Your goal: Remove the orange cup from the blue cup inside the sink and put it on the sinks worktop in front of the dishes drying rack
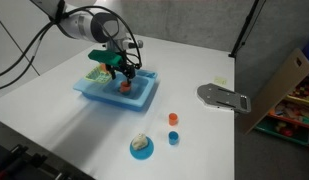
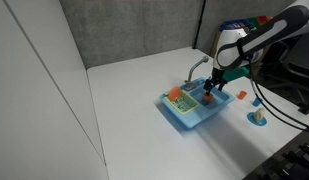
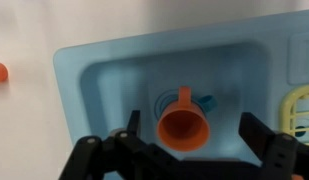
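Observation:
The orange cup (image 3: 184, 128) sits in the blue cup (image 3: 160, 98), whose rim and handle show around it, in the basin of the light-blue sink (image 3: 69, 75). My gripper (image 3: 190, 118) is open just above it, one finger on each side, touching neither cup. In both exterior views the gripper (image 1: 122, 72) (image 2: 212, 88) hangs over the sink (image 1: 144, 98) (image 2: 194, 118) with the orange cup (image 1: 124, 87) under it. The green-and-yellow drying rack (image 1: 97, 70) (image 3: 299, 110) stands at one end of the sink, on the worktop.
On the white table beside the sink are a tiny orange cup (image 1: 173, 118), a small dark-blue cup (image 1: 173, 138), a blue plate (image 1: 134, 152) with a pale object and a grey flat tool (image 1: 222, 96). The grey faucet (image 2: 197, 66) rises at the sink's back.

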